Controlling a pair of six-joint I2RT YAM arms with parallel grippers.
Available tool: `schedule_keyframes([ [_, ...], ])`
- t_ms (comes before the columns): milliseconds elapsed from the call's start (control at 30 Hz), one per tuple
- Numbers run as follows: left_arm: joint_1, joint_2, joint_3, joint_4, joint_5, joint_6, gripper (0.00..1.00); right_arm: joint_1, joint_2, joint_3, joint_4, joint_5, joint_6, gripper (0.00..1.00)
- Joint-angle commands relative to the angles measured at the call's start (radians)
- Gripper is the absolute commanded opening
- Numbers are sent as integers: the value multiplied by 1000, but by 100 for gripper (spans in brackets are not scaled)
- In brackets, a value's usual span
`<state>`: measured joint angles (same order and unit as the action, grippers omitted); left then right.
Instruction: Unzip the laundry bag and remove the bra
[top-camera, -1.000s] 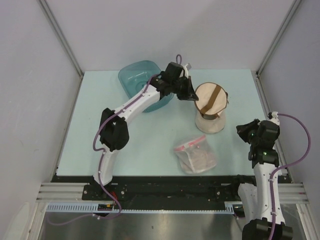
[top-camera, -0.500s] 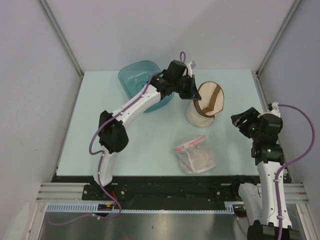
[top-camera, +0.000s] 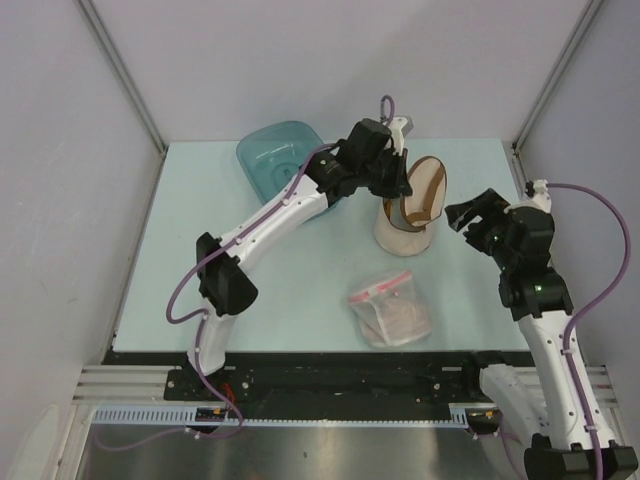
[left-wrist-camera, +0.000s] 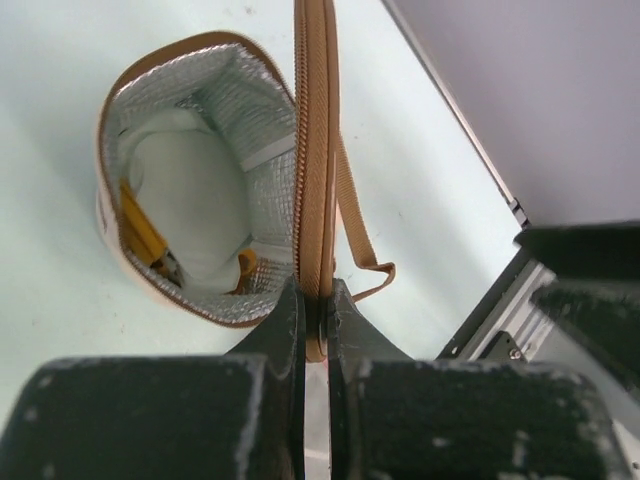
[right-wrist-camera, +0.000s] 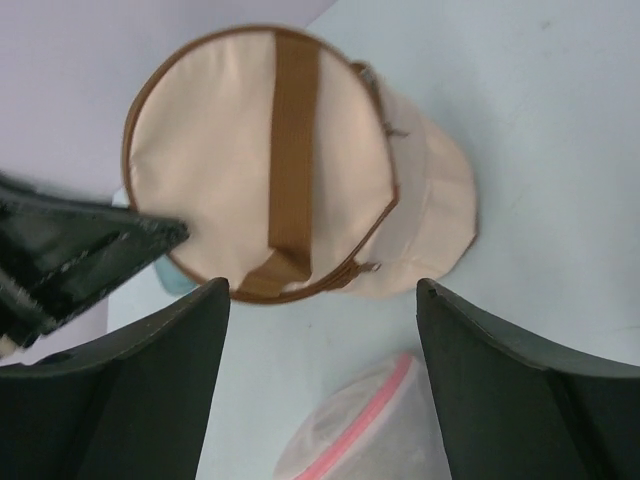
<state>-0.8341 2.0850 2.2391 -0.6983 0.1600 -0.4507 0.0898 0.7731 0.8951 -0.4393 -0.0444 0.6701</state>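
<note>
The laundry bag (top-camera: 404, 236) stands on the table with its strapped upper half (top-camera: 427, 190) tipped up on edge. My left gripper (top-camera: 398, 184) is shut on that half's brown zip rim (left-wrist-camera: 316, 180). In the left wrist view the lower half (left-wrist-camera: 250, 110) lies open, lined with silvery mesh. Inside it rests the bra (left-wrist-camera: 185, 200), white with mustard-orange straps. My right gripper (top-camera: 468, 209) hangs just right of the bag, open and holding nothing. In its own view the right gripper (right-wrist-camera: 322, 288) faces the beige lid and brown strap (right-wrist-camera: 290, 140).
A teal tub (top-camera: 272, 160) sits at the back left, behind my left arm. A clear plastic bag with a pink zip strip (top-camera: 392, 308) lies near the front, below the laundry bag. Enclosure walls border the table at the back and sides.
My left gripper has swung the bag's upper half up and rightward, so the bag stands open. My right gripper has opened and moved up and left toward the bag.
</note>
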Motion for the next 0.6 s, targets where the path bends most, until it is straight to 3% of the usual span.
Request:
schedule_keyframes([
  [0,-52,-72,37,121,67,133,1,-127,-70,41,-80,170,-12,80],
  [133,-95,-34,85,149,142,203,8,-381,-138,41,-122,8,-44,81],
  [200,-114,-17,115,143,245,236,53,-497,-144,41,-145,-34,-56,81],
  [267,-114,26,154,100,426,267,100,-533,-132,39,-163,-71,-58,81],
  [400,-91,34,153,51,469,284,100,-535,-100,38,-168,-72,-47,81],
  [567,-13,-84,-22,172,412,192,100,-533,-74,19,-115,-173,-41,81],
])
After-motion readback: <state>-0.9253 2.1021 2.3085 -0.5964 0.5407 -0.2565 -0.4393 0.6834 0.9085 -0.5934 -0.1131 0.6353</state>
